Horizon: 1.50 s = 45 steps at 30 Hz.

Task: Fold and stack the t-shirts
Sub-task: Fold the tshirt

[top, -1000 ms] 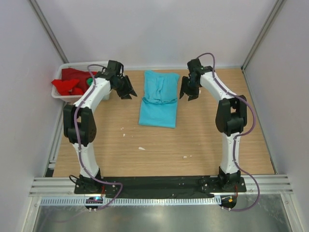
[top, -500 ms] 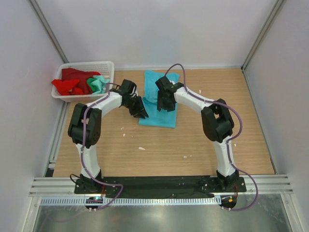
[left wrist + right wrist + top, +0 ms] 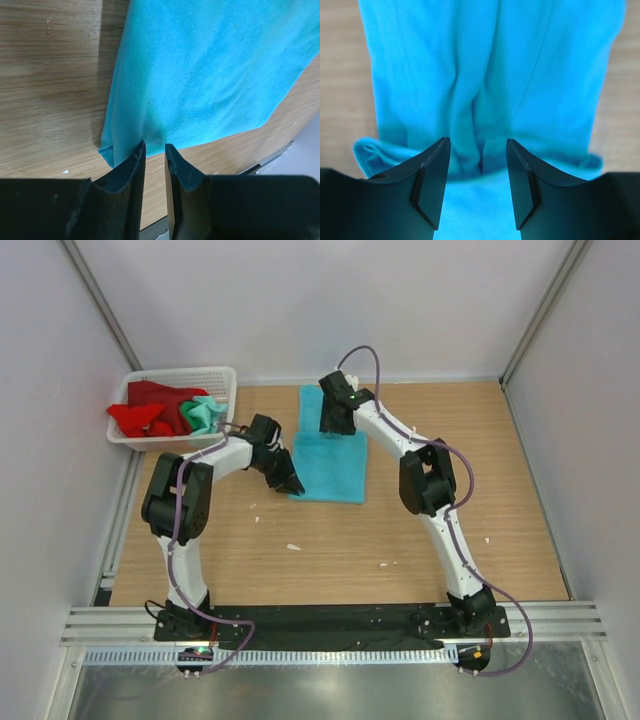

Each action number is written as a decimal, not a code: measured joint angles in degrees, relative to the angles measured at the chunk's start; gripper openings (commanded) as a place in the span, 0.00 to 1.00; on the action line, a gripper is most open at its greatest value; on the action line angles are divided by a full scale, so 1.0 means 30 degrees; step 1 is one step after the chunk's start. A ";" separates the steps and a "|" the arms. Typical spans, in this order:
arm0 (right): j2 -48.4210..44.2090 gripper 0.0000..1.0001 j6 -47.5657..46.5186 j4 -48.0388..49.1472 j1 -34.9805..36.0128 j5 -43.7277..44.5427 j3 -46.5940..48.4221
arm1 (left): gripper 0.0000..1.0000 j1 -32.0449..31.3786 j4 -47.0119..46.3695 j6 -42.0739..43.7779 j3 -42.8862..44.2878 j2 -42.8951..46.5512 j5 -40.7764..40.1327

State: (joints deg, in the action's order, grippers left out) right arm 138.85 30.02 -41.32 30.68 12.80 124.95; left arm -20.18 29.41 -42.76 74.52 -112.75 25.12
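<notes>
The turquoise t-shirt (image 3: 330, 470) lies folded into a long strip at the bench's (image 3: 420, 530) far middle, creased across its upper part. The left pincer (image 3: 154, 145) is nearly closed at its near-left corner; I cannot tell if it grips. The right pincer (image 3: 477, 142) gapes half-open over the crease, empty. Red (image 3: 140, 412) and mint (image 3: 205, 412) t-shirts sit crumpled in the white basket (image 3: 215, 372), far left.

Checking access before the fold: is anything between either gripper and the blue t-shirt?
Nothing visible. The left gripper, jaws narrow, sits at the near-left corner of the blue t-shirt; the right gripper hangs open directly over its far half.
</notes>
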 measured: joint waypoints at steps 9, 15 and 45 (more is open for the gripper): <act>0.1042 0.57 -0.1144 -0.0823 -0.2229 -0.0168 0.3198 | 0.32 0.0000 0.1392 0.0503 0.3067 -0.0109 -0.0510; -0.3009 0.52 -0.1763 -0.0758 -0.2419 -0.1209 -0.1552 | 0.23 0.0007 -0.0044 0.0386 0.7876 -0.2098 0.0954; -0.2346 0.03 0.0474 0.5566 -0.6907 -1.1132 -0.7322 | 0.30 0.1851 -0.3089 -0.1953 1.3223 -1.0098 0.4437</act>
State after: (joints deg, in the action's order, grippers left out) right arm 131.81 31.44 -24.62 9.96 -20.60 102.98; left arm -14.63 20.14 -48.62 114.19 -143.04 38.44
